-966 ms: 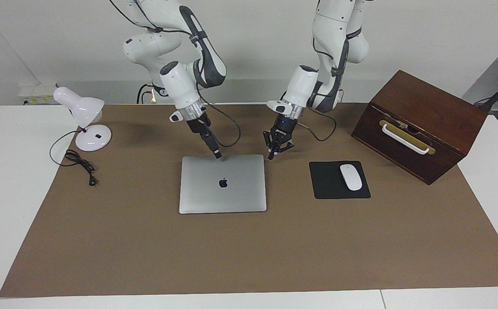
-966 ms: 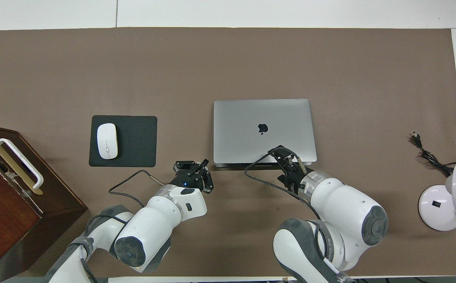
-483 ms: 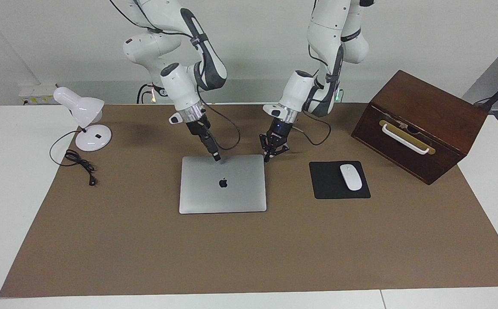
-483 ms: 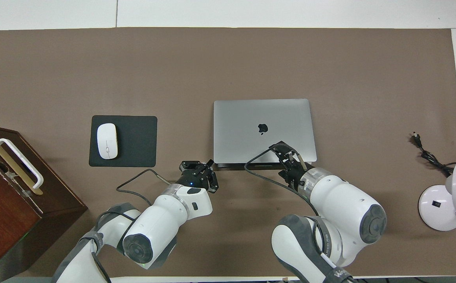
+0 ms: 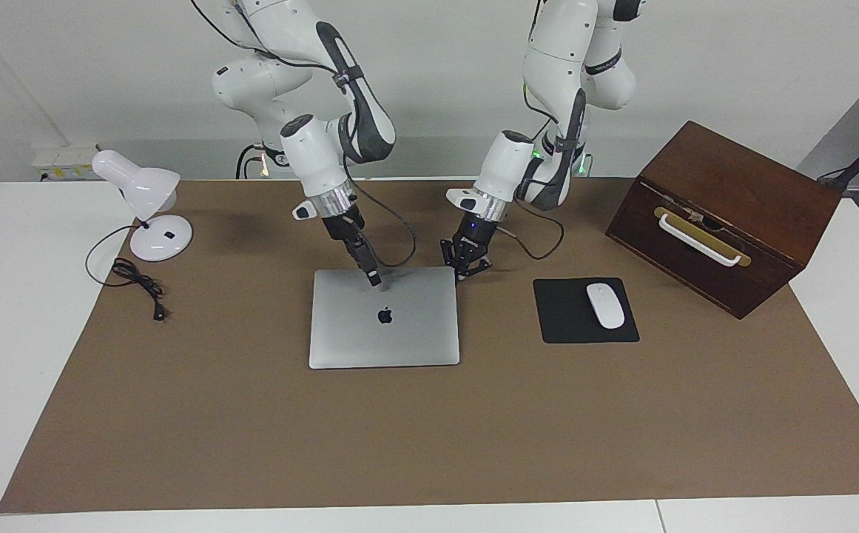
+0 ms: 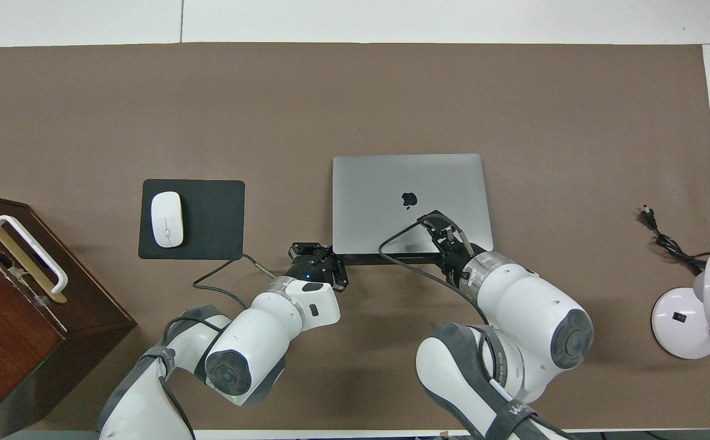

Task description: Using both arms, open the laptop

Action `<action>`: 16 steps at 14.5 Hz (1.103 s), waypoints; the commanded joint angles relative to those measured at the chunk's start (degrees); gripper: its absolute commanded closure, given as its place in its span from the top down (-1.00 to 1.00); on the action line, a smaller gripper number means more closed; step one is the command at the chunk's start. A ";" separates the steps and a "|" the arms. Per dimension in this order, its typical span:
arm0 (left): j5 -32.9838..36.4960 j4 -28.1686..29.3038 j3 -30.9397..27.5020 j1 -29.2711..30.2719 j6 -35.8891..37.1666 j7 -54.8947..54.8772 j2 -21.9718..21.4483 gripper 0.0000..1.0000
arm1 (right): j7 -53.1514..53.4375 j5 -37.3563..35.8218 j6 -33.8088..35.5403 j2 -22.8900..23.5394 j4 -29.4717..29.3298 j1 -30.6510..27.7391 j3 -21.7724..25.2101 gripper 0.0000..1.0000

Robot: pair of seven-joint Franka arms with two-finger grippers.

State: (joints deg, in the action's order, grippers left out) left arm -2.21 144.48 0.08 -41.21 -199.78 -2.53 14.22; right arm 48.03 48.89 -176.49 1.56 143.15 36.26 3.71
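**Laptop lid flat, both grippers at its robot-side edge**

Laptop (image 5: pixel 384 317) sits shut in the middle of the brown mat (image 5: pixel 429 429), logo up, lid flat on the base with no gap showing. So the opening itself is not yet done; by my read we are at the approach-and-contact stage, with all the lifting left.

Right gripper (image 5: pixel 374 279) is over the lid near the edge closest to the robots, its fingers wide open, gripping nothing; it is still a little above the lid surface. Left gripper (image 5: pixel 465 271) is at the laptop's corner on the mouse pad's side, low by the same edge. How wide its fingers stand I cannot tell, and it has hold of nothing I can make out.

Now the views. The facing view gives the heights: both tips low, the right one a little above the lid. The overhead view gives the layout instead: the left gripper (image 6: pixel 319 267) just off the corner, apart from the lid's face, and the right gripper (image 6: pixel 443 231) well over the lid. It also shows a dark strip along that near edge, which the facing view does not.

Mouse pad (image 5: pixel 574 320) with its white mouse (image 5: pixel 604 305) lies beside the laptop, toward the left arm's end.
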 commanded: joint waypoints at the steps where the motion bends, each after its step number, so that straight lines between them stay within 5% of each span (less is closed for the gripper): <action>1: -0.78 -1.22 -0.96 -1.41 -1.05 -0.98 1.77 -1.00 | -3.11 3.14 -2.70 1.17 -1.65 0.03 -0.37 1.00; 16: -0.78 -1.92 -1.05 -1.68 -1.05 -1.07 2.57 -1.00 | -8.98 3.94 -9.83 9.77 -16.05 1.88 -0.28 1.00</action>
State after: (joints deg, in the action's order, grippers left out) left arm -2.21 144.01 -0.11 -41.57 -199.82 -2.58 14.63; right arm 44.32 50.62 -185.11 8.31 131.82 38.93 3.31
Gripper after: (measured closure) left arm 0.991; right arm 0.000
